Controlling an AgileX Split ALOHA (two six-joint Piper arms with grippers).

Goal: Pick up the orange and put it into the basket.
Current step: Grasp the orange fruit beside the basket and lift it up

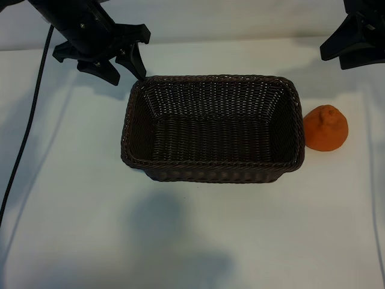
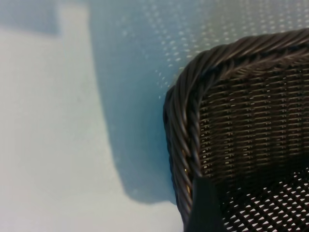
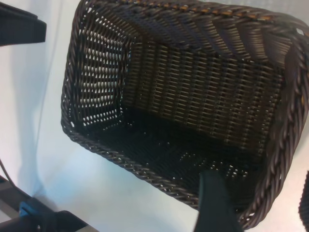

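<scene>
The orange point(image 1: 325, 127) is a small bumpy fruit with a knob on top. It rests on the white table just right of the basket point(image 1: 212, 170), a dark brown wicker one with nothing in it. My left gripper point(image 1: 127, 74) hangs open over the basket's far left corner and holds nothing. One of its fingers point(image 2: 205, 208) shows against the basket's braided rim point(image 2: 186, 121). My right gripper point(image 1: 340, 56) is at the far right, behind the orange and apart from it, open and holding nothing. The right wrist view looks into the basket point(image 3: 96, 145), and the orange is out of both wrist views.
A black cable point(image 1: 27, 129) runs down the left side of the table. White table surface lies in front of the basket and around the orange. The left arm's black body point(image 3: 19, 29) shows in a corner of the right wrist view.
</scene>
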